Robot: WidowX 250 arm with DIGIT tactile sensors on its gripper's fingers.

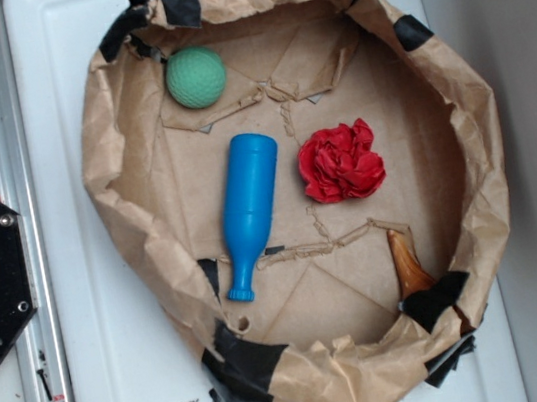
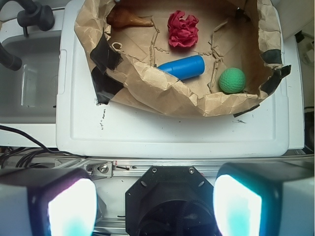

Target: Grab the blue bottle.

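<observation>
The gripper (image 2: 155, 204), jaws apart, hangs well short of the blue bottle (image 2: 183, 67).

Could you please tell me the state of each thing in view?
Bottle: lying on its side, neck toward the bin's rim, ungrasped.
Ball: resting free near the wall.
Red paper: crumpled, beside the bottle, apart.
Brown piece: leaning at the wall.
Bin: upright, crumpled.
End effector: open, outside the bin.

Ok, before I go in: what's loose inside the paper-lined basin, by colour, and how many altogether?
Blue: 1, smooth plastic blue bottle, lying down
Green: 1, dimpled green ball
Red: 1, crumpled red wad
Brown: 1, glossy brown piece at the crinkled brown paper wall
Total: 4
</observation>
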